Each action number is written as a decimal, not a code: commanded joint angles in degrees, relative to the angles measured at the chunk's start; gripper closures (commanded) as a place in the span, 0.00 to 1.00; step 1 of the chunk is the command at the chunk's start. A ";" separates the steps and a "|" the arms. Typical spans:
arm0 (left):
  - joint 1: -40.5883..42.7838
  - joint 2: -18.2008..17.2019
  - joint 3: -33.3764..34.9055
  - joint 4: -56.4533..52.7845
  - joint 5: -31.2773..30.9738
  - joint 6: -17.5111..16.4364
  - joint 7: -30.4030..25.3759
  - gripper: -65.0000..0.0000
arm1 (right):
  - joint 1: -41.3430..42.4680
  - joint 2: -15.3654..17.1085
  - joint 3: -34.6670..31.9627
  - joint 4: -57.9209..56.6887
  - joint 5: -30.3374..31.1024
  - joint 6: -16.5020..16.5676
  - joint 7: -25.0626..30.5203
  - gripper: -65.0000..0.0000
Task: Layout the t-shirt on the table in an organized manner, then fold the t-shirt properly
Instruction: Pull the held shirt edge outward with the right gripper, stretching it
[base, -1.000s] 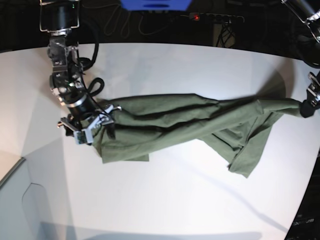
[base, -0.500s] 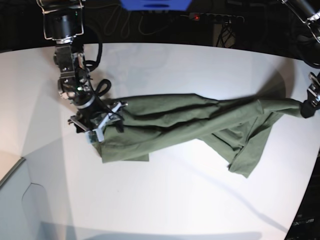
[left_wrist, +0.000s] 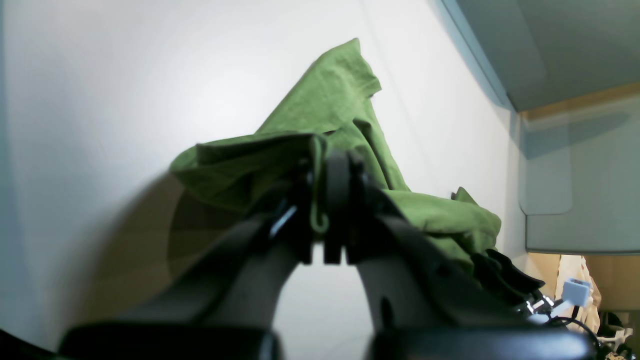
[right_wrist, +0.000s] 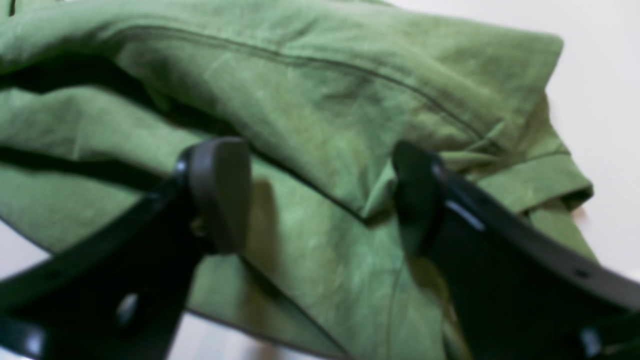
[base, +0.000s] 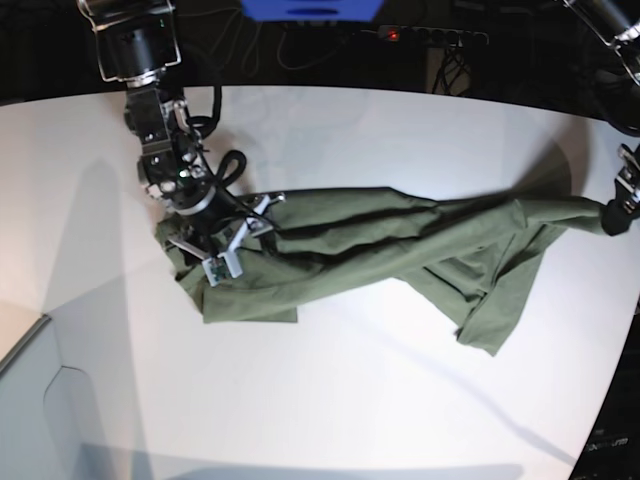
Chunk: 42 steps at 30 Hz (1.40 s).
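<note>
1. Fabric of the t-shirt lies stretched in a wrinkled band across the table, not yet spread flat.
2. At the far left, the right gripper hangs over the shirt's end with jaws spread, cloth between them but not pinched, probably seeking a fresh hold.
3. At the far right edge, the left gripper is pressed together on the other end, anchoring it so the shirt can be pulled taut.

One t-shirt (olive), one table, two grippers
</note>
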 joint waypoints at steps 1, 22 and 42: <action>-0.48 -1.11 -0.39 0.91 -1.33 -0.15 -0.58 1.00 | 1.11 0.15 0.38 0.67 0.53 0.26 1.22 0.47; -0.57 -1.11 -0.22 0.91 -1.33 -0.15 -0.67 1.00 | 4.36 -0.03 5.48 -0.56 0.53 0.26 1.31 1.00; -5.32 -1.02 0.05 0.91 -1.33 -0.15 -0.14 1.00 | -8.56 0.24 12.51 15.26 0.53 0.26 1.75 1.00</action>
